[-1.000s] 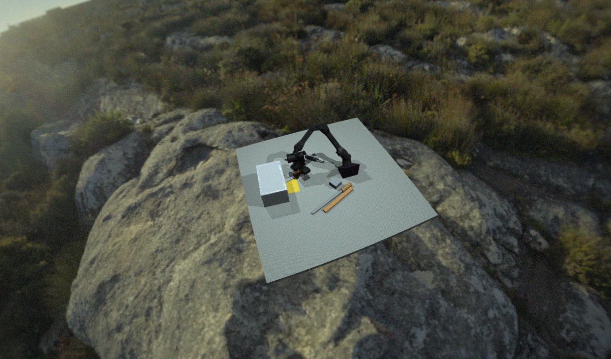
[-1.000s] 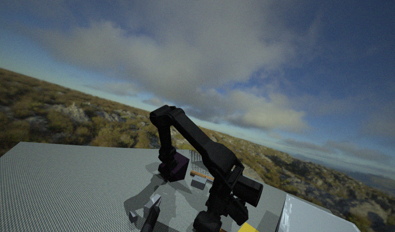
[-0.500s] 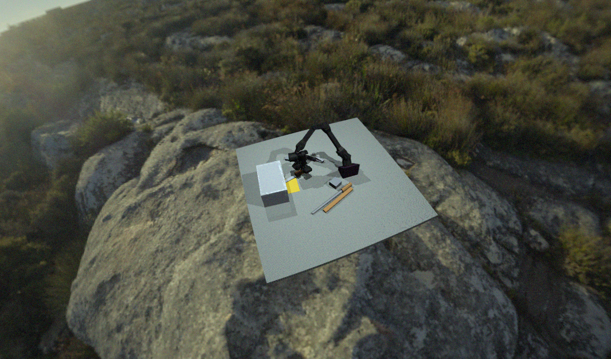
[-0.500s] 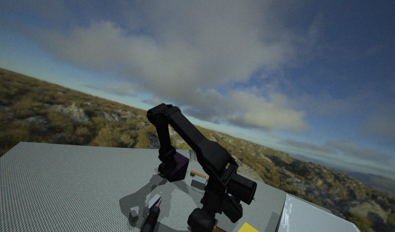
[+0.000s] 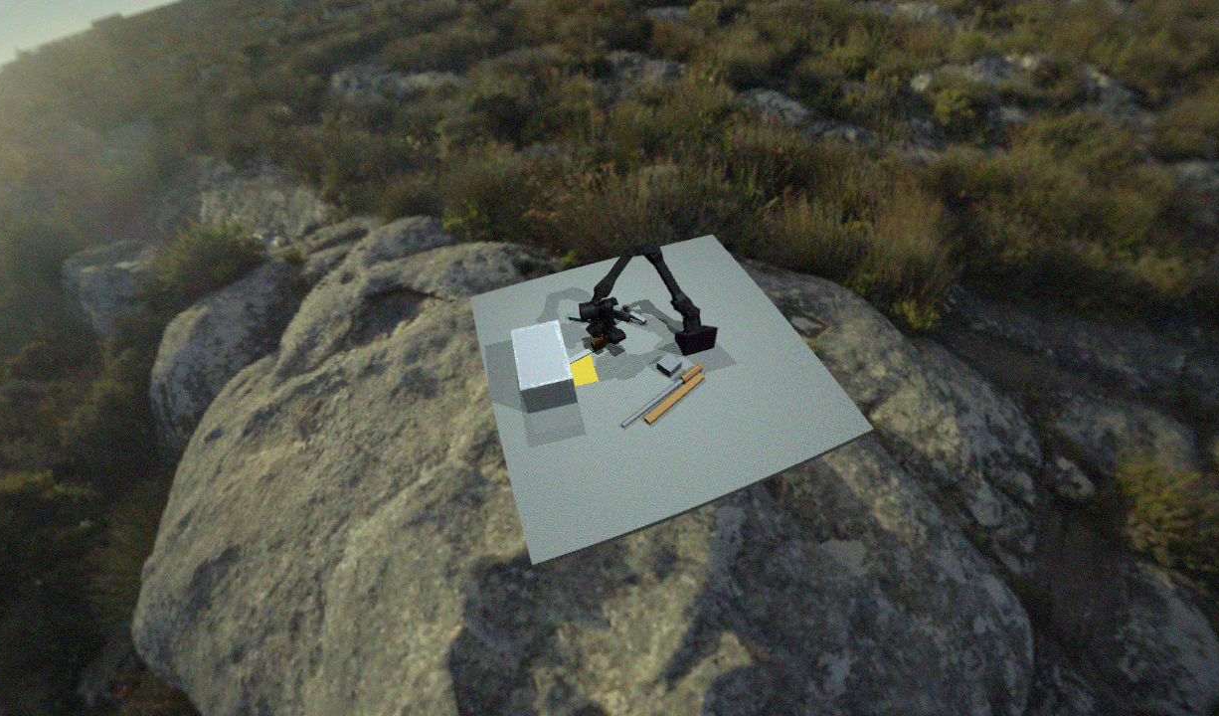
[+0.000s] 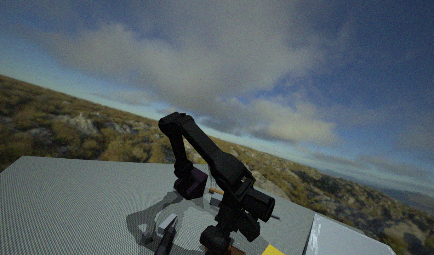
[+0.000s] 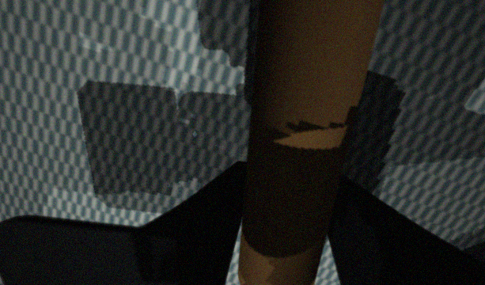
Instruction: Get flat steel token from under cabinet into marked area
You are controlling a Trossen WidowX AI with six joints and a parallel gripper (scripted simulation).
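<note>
My gripper (image 5: 604, 340) (image 7: 284, 176) is shut on a brown tool handle (image 7: 313, 75) (image 6: 237, 250), above the table beside the marked area. The tool's far end is not clear in any view. The yellow marked area (image 5: 584, 370) (image 6: 272, 250) lies against the cabinet's side and is partly cut off in the exterior view. The pale cabinet (image 5: 542, 354) (image 6: 345, 238) stands at the table's left in the top view. I cannot see the steel token; the vent slots are not visible either.
A rod with an orange handle (image 5: 690, 374) lies beside an orange strip (image 5: 675, 399). A grey block (image 5: 668, 364) (image 6: 215, 200) lies near the arm's base (image 5: 695, 339). A black and silver object (image 5: 633, 315) (image 6: 165, 241) lies behind the gripper in the top view.
</note>
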